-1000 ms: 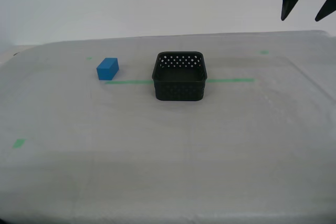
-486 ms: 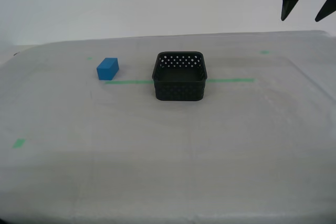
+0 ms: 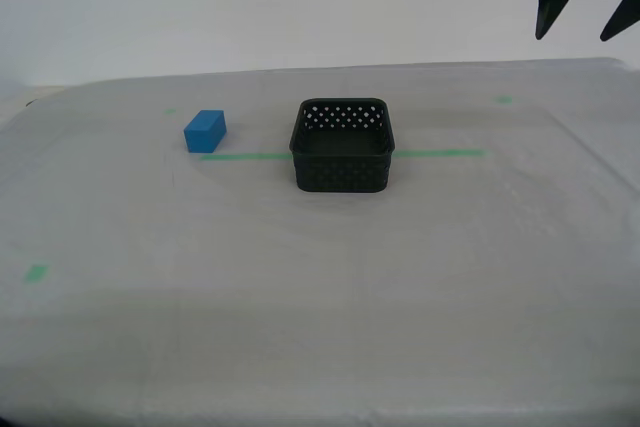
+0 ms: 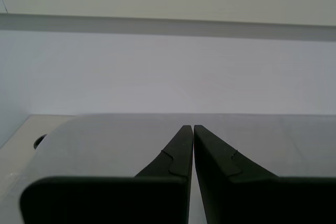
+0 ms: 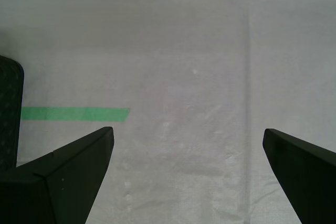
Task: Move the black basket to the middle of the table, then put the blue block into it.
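Note:
The black basket (image 3: 342, 173) stands empty on the table (image 3: 320, 307), at its middle, across the green tape line (image 3: 440, 154). The blue block (image 3: 205, 131) lies on the cloth toward the exterior view's left, well apart from the basket. My first gripper (image 3: 575, 35) hangs high at the exterior view's upper right, open and holding nothing. Its wrist view looks down between the spread fingers (image 5: 187, 131) at bare cloth, the tape (image 5: 73, 114) and one edge of the basket (image 5: 9, 114). My second gripper (image 4: 189, 126) is shut on nothing and faces a pale wall; the exterior view does not show it.
Small green tape marks (image 3: 36, 272) dot the cloth, one toward the exterior view's lower left and one (image 3: 503, 99) at the back right. A white wall stands behind the table's far edge. Bare cloth surrounds the basket and block.

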Tool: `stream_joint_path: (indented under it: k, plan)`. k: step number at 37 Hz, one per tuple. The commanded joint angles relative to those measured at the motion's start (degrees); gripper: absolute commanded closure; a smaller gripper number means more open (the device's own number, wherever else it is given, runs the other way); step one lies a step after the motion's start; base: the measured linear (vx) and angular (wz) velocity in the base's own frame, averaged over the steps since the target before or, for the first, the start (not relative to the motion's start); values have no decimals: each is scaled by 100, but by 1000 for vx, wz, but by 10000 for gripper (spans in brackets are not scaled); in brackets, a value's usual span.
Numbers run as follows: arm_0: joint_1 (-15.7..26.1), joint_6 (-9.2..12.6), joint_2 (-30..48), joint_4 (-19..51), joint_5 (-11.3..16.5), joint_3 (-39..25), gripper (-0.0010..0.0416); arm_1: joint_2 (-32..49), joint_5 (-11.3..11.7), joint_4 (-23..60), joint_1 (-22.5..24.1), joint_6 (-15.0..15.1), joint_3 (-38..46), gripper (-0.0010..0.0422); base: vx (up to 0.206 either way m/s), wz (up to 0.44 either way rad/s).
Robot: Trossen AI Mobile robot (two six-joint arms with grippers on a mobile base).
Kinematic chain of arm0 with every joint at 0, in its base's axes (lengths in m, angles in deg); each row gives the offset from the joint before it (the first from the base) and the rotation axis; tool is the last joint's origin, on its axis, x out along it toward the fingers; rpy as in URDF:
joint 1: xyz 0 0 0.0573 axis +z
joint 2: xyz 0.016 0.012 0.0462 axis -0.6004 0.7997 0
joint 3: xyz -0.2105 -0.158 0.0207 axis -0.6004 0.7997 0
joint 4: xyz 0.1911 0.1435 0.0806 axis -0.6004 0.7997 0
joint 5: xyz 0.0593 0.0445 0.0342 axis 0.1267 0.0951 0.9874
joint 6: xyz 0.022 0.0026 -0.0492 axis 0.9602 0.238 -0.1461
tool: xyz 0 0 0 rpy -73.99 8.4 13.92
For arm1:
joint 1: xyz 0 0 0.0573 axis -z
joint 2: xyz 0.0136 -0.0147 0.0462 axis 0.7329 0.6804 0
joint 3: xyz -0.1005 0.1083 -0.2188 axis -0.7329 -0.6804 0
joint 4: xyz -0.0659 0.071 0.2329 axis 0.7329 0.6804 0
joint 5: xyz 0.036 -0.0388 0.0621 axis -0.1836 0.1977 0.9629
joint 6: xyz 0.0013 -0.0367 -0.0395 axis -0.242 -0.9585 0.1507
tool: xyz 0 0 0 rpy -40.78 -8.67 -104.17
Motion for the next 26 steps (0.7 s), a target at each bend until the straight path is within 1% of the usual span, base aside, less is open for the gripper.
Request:
stream_joint_path:
  k: [1, 5, 8, 15, 22, 26]
  plan:
    - [2, -2, -2, -9, -4, 0, 7, 2, 0, 769, 39, -151, 380, 412, 0, 0]
    - [2, -2, -2, -13, -4, 0, 7, 76, -2, 1659, 66, -328, 857, 412, 0, 0]
    - [2, -2, -2, -13, -4, 0, 7, 101, 2, 2262, 79, -323, 1191, 412, 0, 0]
    - [2, -2, -2, -15, -4, 0, 7, 363, -4, 3143, 92, -313, 1797, 412, 0, 0]
    - [2, -2, -2, -15, -4, 0, 7, 837, -4, 4022, 227, -389, 2369, 412, 0, 0]
    - [2, 0, -2, -15, -4, 0, 7, 1176, 2, 4371, 363, -470, 2695, 412, 0, 0]
